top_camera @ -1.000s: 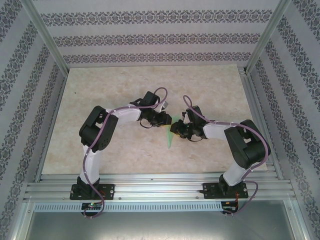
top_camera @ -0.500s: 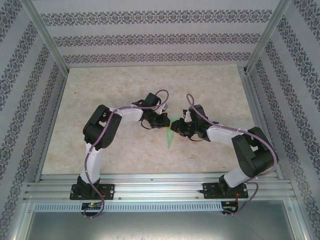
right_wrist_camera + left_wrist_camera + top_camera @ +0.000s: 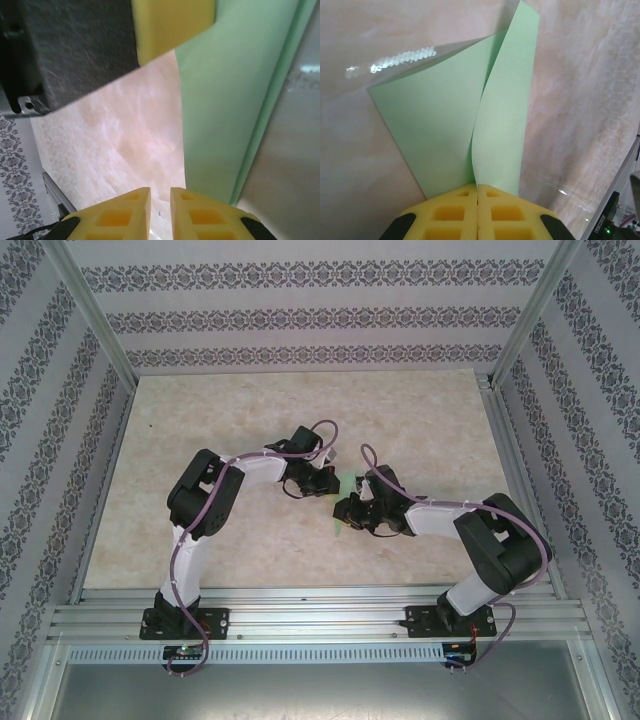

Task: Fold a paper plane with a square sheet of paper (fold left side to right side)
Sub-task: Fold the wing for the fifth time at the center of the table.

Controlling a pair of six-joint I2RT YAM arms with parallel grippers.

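Observation:
The square sheet of paper is light green and folded into a narrow pointed paper plane point(image 3: 435, 125) on the table. One wing lies flat and the other flap stands up. My left gripper point(image 3: 477, 186) is shut on the base of that raised flap. From above, the left gripper point(image 3: 328, 485) sits at the plane's far end, and green paper point(image 3: 341, 524) pokes out below. My right gripper point(image 3: 346, 508) hovers just beside the plane's left edge. In the right wrist view the right gripper point(image 3: 160, 192) has a narrow gap with nothing in it, and the paper point(image 3: 225, 110) lies to its right.
The marble-patterned table point(image 3: 200, 440) is fenced by metal posts and patterned walls. An aluminium rail point(image 3: 320, 615) runs along the near edge. The left gripper's yellow finger point(image 3: 170, 25) is close beside the right gripper.
The left gripper has shut on the raised flap. The right gripper has narrowed its jaws and shifted toward the near side along the paper.

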